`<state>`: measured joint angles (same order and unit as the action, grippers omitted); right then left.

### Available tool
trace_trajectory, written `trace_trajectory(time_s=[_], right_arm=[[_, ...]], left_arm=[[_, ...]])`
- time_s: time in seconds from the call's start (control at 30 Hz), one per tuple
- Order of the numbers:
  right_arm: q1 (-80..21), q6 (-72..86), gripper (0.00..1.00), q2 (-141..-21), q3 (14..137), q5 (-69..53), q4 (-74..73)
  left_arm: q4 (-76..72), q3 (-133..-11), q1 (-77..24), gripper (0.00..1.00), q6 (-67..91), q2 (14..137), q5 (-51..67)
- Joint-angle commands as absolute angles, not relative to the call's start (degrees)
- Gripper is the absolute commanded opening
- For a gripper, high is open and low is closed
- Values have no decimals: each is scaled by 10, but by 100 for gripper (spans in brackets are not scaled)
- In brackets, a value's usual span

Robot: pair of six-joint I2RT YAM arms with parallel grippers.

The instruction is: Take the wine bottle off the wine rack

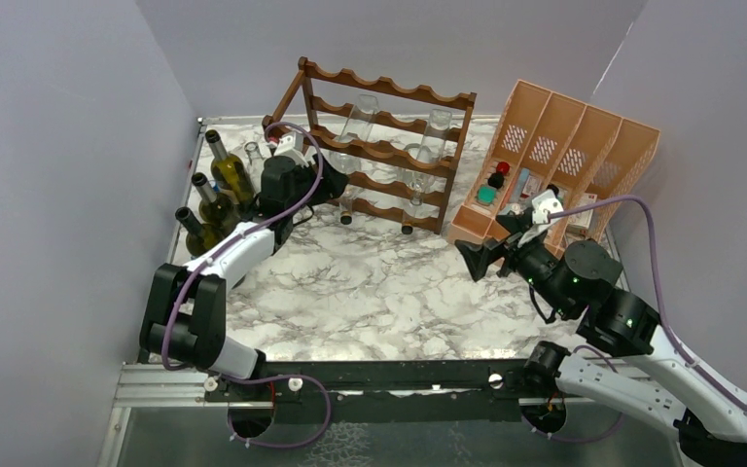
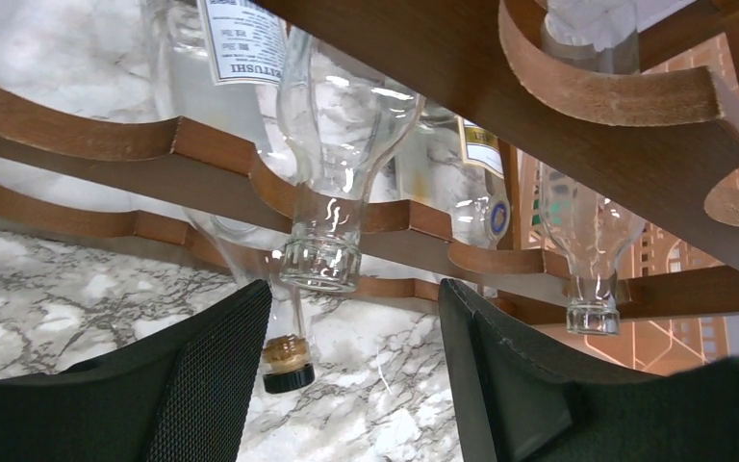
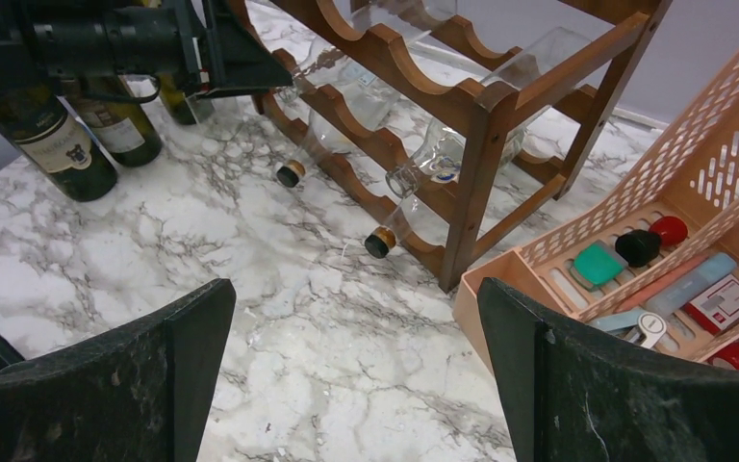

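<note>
Left wrist view: your left pincer [image 2: 354, 289] is spread wide, a clear wine bottle [image 2: 337, 125] just ahead of it in the wine rack [image 2: 625, 96]; your right pincer [image 3: 354, 286] is spread too.

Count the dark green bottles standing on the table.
3, upright along the table's left edge, left of the wine rack: far bottle, middle bottle, near bottle. The left arm may hide more.

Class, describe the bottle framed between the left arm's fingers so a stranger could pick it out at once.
Start at the dark wooden wine rack at the back of the marble table. Towards its left end, the clear bottle lies neck-down over a scalloped rail. Unlike the black-capped bottle just below it, its mouth is open.
</note>
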<state>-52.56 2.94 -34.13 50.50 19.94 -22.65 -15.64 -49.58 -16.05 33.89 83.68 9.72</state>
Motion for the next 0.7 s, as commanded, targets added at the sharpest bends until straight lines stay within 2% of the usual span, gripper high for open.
trace_trajectory(time_s=[0.0, 0.17, 0.67], right_arm=[[-529, 37, 100, -331, 503, 173, -217], [-529, 31, 100, -326, 502, 114, -203], [-529, 36, 100, -338, 513, 79, -210]], left_arm=[[-195, -492, -149, 67, 353, 852, 128], [-200, -502, -147, 66, 362, 873, 139], [-219, -532, -139, 64, 392, 920, 176]])
